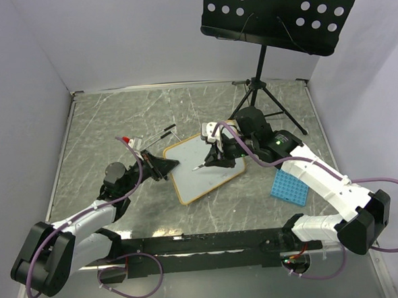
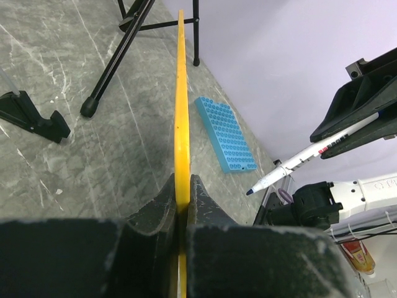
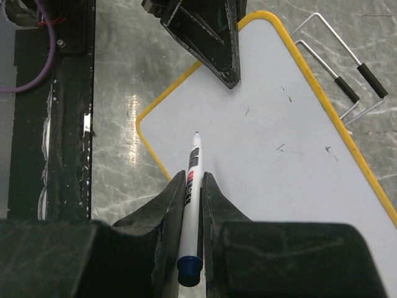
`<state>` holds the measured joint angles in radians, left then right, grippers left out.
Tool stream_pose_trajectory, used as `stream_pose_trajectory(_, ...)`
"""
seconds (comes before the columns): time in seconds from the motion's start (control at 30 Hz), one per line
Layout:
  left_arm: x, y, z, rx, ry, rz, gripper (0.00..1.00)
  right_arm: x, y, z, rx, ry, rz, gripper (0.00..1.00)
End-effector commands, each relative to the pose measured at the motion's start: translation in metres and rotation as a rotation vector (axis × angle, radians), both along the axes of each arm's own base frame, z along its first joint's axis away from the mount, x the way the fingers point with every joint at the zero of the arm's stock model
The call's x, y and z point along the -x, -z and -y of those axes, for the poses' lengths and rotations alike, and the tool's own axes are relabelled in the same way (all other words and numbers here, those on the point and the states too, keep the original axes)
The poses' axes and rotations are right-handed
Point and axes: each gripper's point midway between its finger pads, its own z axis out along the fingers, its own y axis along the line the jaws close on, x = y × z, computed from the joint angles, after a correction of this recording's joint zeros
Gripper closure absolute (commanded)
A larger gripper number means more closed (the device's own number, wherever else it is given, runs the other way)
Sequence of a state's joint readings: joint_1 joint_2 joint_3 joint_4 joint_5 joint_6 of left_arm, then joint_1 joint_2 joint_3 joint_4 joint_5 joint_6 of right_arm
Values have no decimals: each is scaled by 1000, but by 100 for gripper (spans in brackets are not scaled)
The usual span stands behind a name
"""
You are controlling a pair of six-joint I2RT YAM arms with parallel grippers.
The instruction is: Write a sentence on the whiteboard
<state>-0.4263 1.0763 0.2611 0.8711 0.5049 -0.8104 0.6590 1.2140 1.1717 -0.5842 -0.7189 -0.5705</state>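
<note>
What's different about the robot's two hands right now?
The left gripper pinches the yellow-orange edge of the whiteboard, while the right gripper pinches a marker. The left gripper sits at the board's side. The right gripper holds its marker over the board's white face, tip pointing forward. Both are black, two-fingered and shut on something.

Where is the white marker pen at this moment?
In the top view, the white marker pen is at centre, clamped in the right gripper, its tip over the yellow-framed whiteboard, which the left gripper pinches.
</note>
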Motion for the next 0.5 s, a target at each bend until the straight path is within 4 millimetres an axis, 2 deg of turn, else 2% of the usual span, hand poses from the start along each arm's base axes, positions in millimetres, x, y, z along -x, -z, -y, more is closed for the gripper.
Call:
stream_pose_trajectory(0.0,2,-47,0,106,-2,142,99,2,-14,-6,-46,-16,35,100)
stream_pose_trajectory(0.47,2,-48,-3,113,-20,143,99,1,-12,-7,-47,-18,38,100)
